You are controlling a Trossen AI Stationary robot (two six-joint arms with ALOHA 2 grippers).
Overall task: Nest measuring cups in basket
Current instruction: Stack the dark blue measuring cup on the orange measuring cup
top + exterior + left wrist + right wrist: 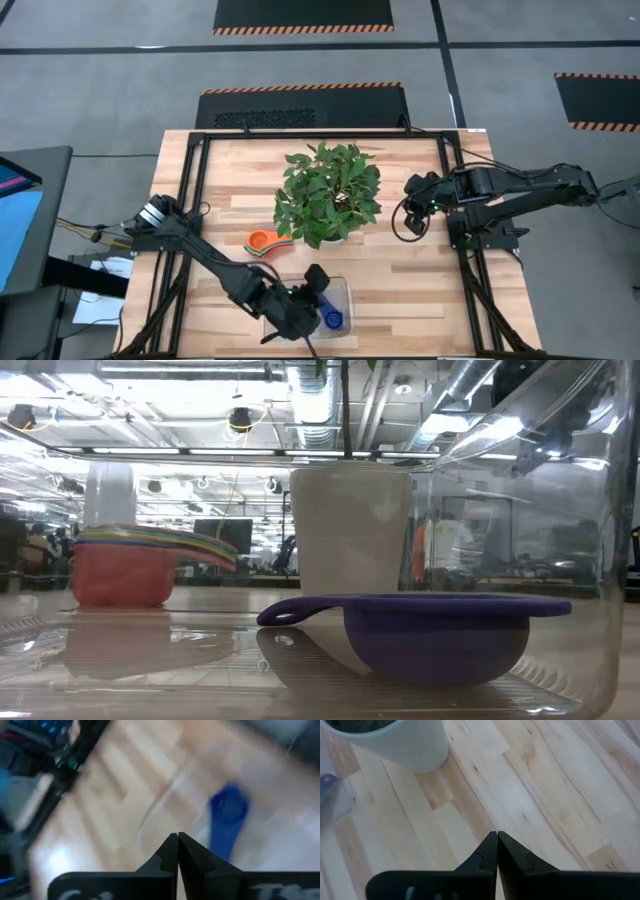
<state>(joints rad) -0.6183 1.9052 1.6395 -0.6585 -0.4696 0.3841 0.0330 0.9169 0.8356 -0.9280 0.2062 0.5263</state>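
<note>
A blue measuring cup (333, 319) lies upright in the clear basket (345, 290) near the table's near edge. In the low view it sits on the basket floor (430, 635), handle pointing left. The other cups sit nested in a stack (265, 243) on the table beside the plant, red lowest (125, 565). My left gripper (318, 275) hovers over the basket's far left part, fingers shut (177, 840) and empty, with the blue cup (227, 815) just beyond them. My right gripper (412, 188) waits right of the plant, shut (496, 837) above bare wood.
A leafy potted plant (328, 192) in a white pot (350, 530) stands mid-table, between the stack and the right arm. The basket's clear wall (600, 560) rises at the low view's right. Black frame rails (195, 200) run along both table sides.
</note>
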